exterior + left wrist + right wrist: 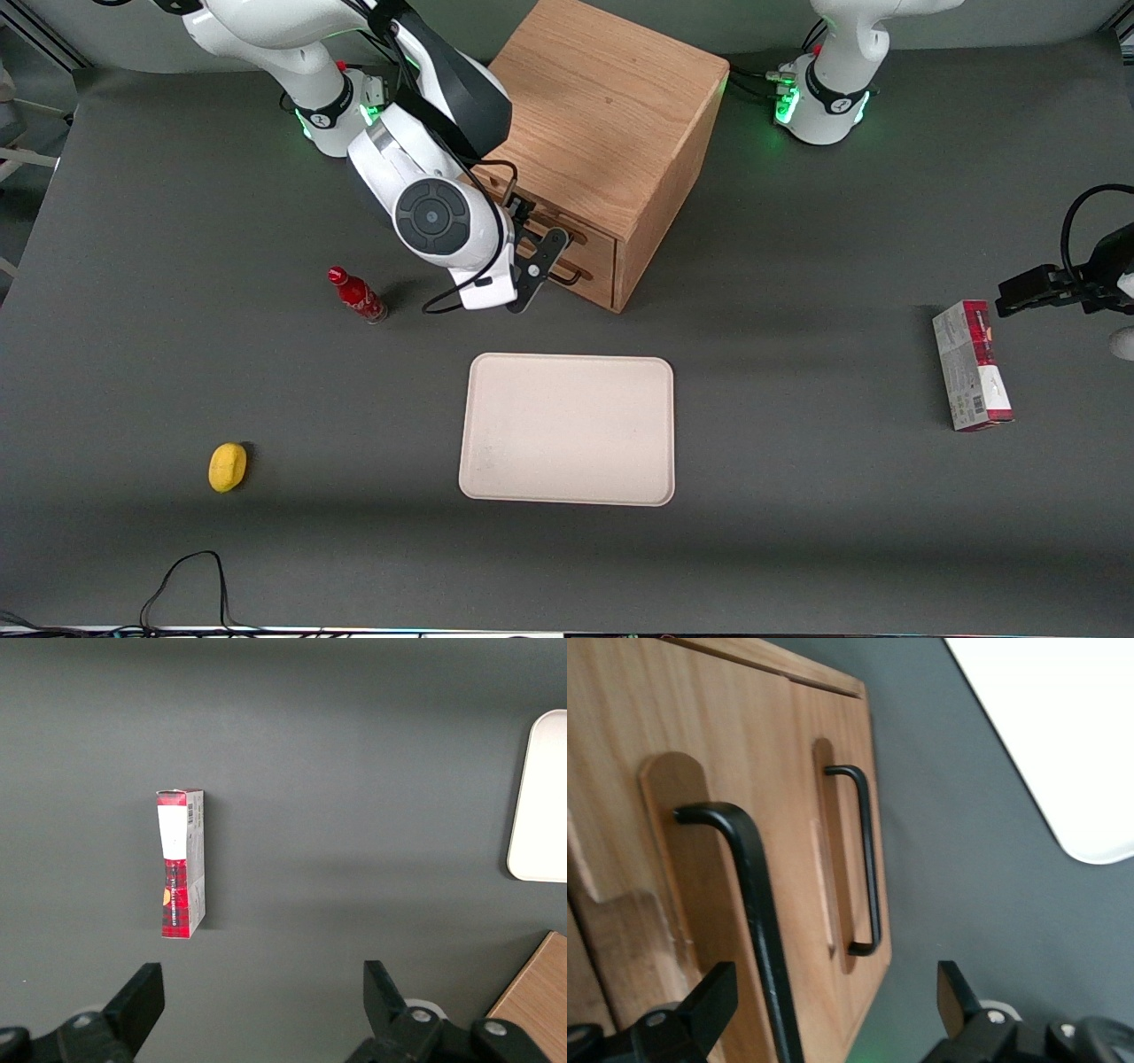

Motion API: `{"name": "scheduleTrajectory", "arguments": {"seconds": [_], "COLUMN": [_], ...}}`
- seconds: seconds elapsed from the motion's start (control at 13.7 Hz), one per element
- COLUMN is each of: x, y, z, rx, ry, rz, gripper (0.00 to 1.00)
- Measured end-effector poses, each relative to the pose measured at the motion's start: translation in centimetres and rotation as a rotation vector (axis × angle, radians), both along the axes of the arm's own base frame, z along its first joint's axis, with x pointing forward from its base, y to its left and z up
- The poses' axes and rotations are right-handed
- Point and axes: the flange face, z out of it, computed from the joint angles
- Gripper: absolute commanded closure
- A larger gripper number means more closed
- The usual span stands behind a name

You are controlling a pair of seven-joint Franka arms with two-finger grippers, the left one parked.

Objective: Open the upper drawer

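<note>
Nearest the front cam: cream tray [567, 430], bare. Largest item is the oak cabinet [611, 124]; both drawers look shut, fronts flush. Upper drawer [682, 859] sits above its twin, lower drawer [842, 842], each w/ a black bar handle. My gripper [833, 1001] is up against the cabinet front, fingers spread wide, nothing held; upper handle [749, 895] runs between them, not yet clamped. Smaller items: red-white carton [972, 365] toward parked arm's end, red bottle [357, 295] just beside my arm, yellow lemon [228, 466] nearer the cam.

Risks, my judgement: bar sits nearer one finger, so closing may nudge it or pinch askew and slip on pull. Pulling off-axis could jam the drawer or drag the cabinet. Elbow swing could tip the bottle.
</note>
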Motion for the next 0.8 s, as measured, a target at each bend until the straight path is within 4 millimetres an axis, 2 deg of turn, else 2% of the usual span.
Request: {"name": "scheduleTrajectory", "arguments": {"seconds": [0.51,0.8], "x": [0.2,0.8], "y": [0.1,-0.2], "z": [-1.8,-1.9], "rx": [0.026,0.007], "ry": [0.022,-0.014], "rz": [0.068,0.076], "gripper": [0.00,0.00]}}
